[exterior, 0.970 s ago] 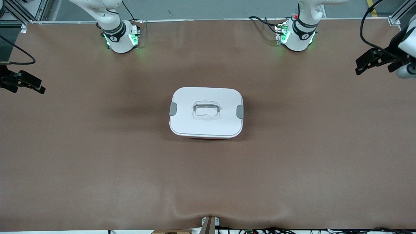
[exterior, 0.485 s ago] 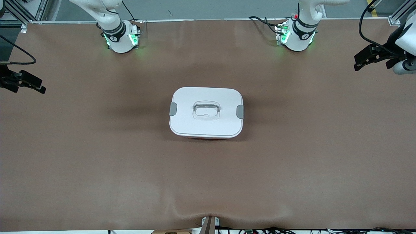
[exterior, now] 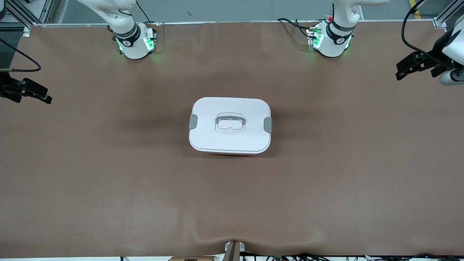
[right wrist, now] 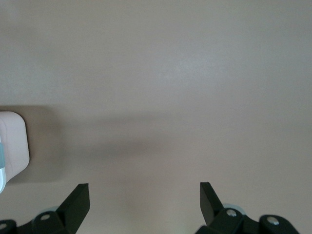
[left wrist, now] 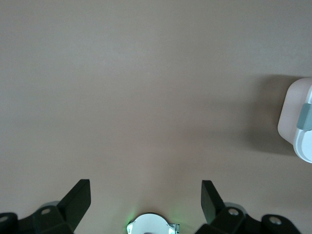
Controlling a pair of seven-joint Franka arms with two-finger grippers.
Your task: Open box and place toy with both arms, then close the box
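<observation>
We see the white rounded-rectangular plastic box [exterior: 230,125] sitting on the brown table mat [exterior: 108,174], roughly midway between the two arms' ends. Its flat white lid [exterior: 250,108] is seated squarely on top, with the clear recessed handle [exterior: 230,123] in the lid's middle and a grey side latch [exterior: 193,121] at each short end lying against the wall. A thin strip of red or orange shows along the box's lower edge nearest the front camera; we cannot tell whether that is the base or something inside.

No toy is visible anywhere on the mat, in any view.

The left gripper [exterior: 406,70] hangs in the air over the left arm's end of the table, well apart from the box; in its wrist view its black fingers [left wrist: 78,197] stand wide apart with only bare mat between them. The right gripper [exterior: 34,93] hangs over the right arm's end, likewise well apart from the box, its fingers [right wrist: 78,197] spread wide and holding nothing.

We judge that this scene fits two stages: a closed box waiting to be opened, with the toy out of sight somewhere, or a box closed again with the toy already inside. The pictures do not settle which
</observation>
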